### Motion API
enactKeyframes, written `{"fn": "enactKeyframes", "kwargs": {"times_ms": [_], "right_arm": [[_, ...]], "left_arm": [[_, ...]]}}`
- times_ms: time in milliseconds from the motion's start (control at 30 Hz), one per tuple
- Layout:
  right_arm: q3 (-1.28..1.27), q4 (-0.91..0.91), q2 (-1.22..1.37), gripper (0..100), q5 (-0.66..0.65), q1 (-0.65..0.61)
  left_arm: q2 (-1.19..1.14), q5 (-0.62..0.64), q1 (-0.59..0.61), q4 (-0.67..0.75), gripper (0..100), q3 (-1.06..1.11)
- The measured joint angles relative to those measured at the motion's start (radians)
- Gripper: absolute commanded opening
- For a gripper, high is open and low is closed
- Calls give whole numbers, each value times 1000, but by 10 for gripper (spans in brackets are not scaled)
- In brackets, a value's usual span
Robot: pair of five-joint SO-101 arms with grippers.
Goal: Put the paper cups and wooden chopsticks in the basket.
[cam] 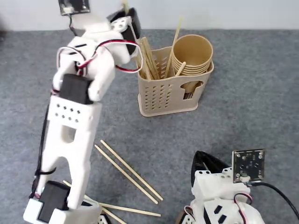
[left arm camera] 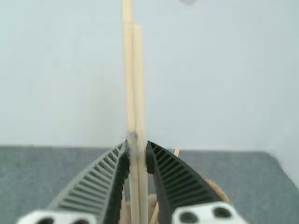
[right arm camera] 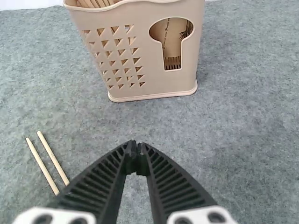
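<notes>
My left gripper [left arm camera: 137, 154] is shut on a pair of wooden chopsticks [left arm camera: 132, 84] that stand upright between its jaws. In the high view this gripper [cam: 127, 19] hangs just above and beside the left rim of the beige basket [cam: 163, 100]. A stack of paper cups [cam: 192, 52] sits in the basket's right half, and several chopsticks [cam: 148, 58] lean in its left half. Two chopsticks [cam: 128, 170] lie side by side on the carpet, with more [cam: 126, 208] near the left arm's base. My right gripper [right arm camera: 137, 150] is shut on nothing, low over the carpet in front of the basket [right arm camera: 135, 56].
Grey carpet covers the table. The right arm's base and camera board [cam: 248, 165] sit at the near right. The two loose chopsticks [right arm camera: 46, 158] lie off to one side of the right gripper. A pale wall runs behind the basket.
</notes>
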State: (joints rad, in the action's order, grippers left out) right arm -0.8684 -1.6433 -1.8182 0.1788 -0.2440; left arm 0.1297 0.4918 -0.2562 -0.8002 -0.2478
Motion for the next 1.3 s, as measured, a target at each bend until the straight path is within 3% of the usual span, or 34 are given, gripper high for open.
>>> {"fn": "enactKeyframes", "kwargs": {"times_ms": [167, 300, 400, 567, 700, 933, 1300], "right_arm": [[0, 0, 0, 9, 0, 0], [0, 0, 0, 9, 0, 0], [0, 0, 0, 9, 0, 0], [0, 0, 0, 9, 0, 0], [0, 0, 0, 9, 0, 0], [0, 0, 0, 9, 0, 0], [0, 0, 0, 9, 0, 0]], "left_arm": [[-2, 0, 0, 258, 13, 158], [-2, 0, 0, 382, 14, 276], [-2, 0, 0, 416, 21, 361], [-2, -58, 0, 420, 141, 453], [-2, -64, 0, 394, 148, 462], [-2, -23, 0, 169, 148, 367], [-2, 150, 0, -539, 148, -75]]}}
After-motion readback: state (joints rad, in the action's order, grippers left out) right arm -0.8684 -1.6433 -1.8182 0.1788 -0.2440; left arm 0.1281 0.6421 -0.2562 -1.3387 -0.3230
